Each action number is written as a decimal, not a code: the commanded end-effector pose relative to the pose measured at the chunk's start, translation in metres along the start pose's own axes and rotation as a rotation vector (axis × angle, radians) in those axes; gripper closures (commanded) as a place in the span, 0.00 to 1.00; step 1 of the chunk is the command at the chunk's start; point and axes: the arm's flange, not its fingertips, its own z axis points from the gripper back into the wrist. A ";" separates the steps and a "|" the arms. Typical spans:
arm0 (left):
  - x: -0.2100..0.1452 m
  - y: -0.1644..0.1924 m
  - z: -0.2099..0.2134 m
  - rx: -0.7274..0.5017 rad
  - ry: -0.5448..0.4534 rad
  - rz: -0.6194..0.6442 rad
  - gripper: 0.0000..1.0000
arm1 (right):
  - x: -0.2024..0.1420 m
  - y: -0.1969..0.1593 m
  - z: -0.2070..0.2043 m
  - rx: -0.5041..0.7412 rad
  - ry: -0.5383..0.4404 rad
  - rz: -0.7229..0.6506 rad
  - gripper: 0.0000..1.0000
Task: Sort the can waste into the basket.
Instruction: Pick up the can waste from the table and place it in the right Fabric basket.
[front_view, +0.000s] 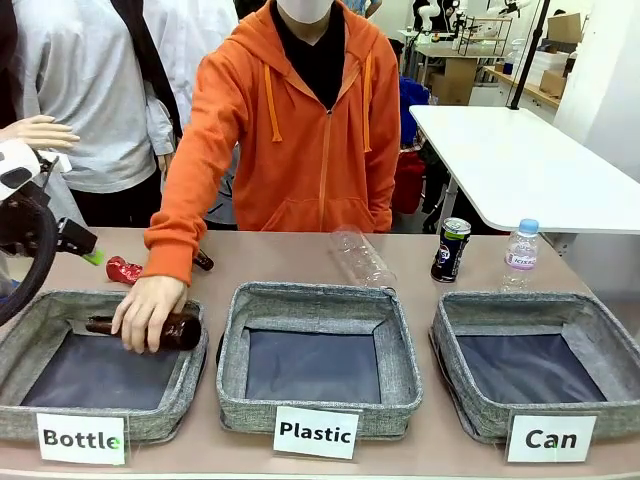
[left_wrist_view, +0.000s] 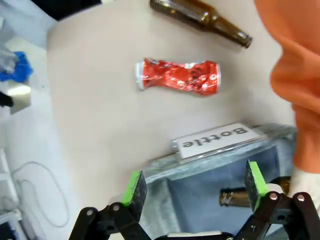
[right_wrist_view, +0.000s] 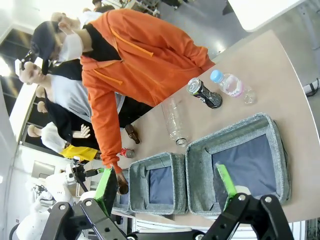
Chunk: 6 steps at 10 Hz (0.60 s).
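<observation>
Can waste: two pieces, both on the table beyond the bin row. Left gripper (left_wrist_view: 194, 184), jaws wide and empty, over the labelled edge of the "Bottle" bin (left_wrist_view: 160, 167). Right gripper (right_wrist_view: 165, 182), jaws wide and empty. Basket marked "Can" (front_view: 470, 410), right end of the row. Dark can (front_view: 450, 250), upright behind the basket's far left corner, beside a water bottle (front_view: 521, 255). Crushed red can (front_view: 123, 270), lying flat at far left, near a person's hand (front_view: 150, 310) gripping a brown bottle (front_view: 185, 330) in the "Bottle" bin.
</observation>
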 end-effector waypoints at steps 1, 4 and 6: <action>-0.018 0.033 0.060 0.005 -0.076 0.080 0.00 | 0.002 0.002 -0.001 0.026 -0.007 0.003 0.00; -0.116 0.110 0.148 -0.205 -0.141 0.052 0.00 | 0.002 0.002 -0.001 0.026 -0.007 0.003 0.00; -0.155 0.136 0.163 -0.308 -0.232 0.061 0.00 | 0.002 0.002 -0.001 0.026 -0.007 0.003 0.00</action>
